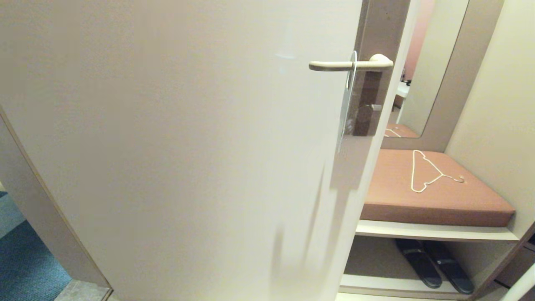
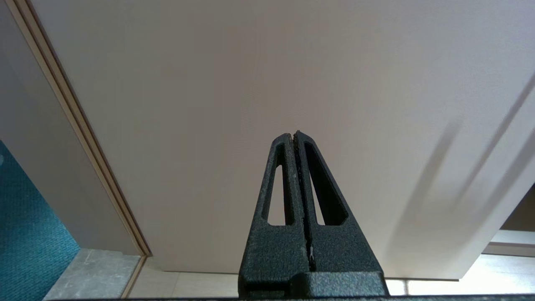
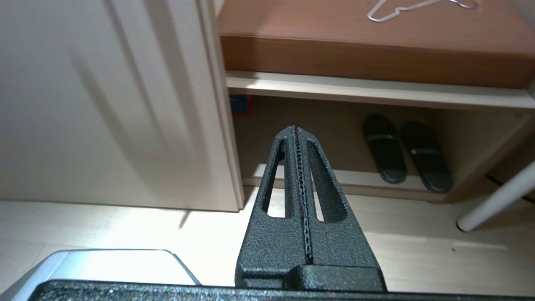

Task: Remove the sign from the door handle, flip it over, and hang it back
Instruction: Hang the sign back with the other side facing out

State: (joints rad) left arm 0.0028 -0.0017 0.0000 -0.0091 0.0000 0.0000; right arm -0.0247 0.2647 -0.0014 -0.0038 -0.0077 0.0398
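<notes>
Both pincers, left pincer (image 2: 296,136) and right pincer (image 3: 294,129), sit pressed together, low near the door (image 1: 167,146); your sign (image 1: 348,98) hangs edge-on from the door handle (image 1: 334,65), upper right of the head frame, untouched

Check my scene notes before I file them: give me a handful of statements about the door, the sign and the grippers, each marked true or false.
1. The sign hangs on the door handle. True.
2. The left gripper is open. False: its fingers are pressed together, holding nothing.
3. A wire hanger lies on the brown cushion. True.
4. The right gripper holds the sign. False: it is shut and empty, low near the floor.
5. Dark slippers sit under the shelf. True.
</notes>
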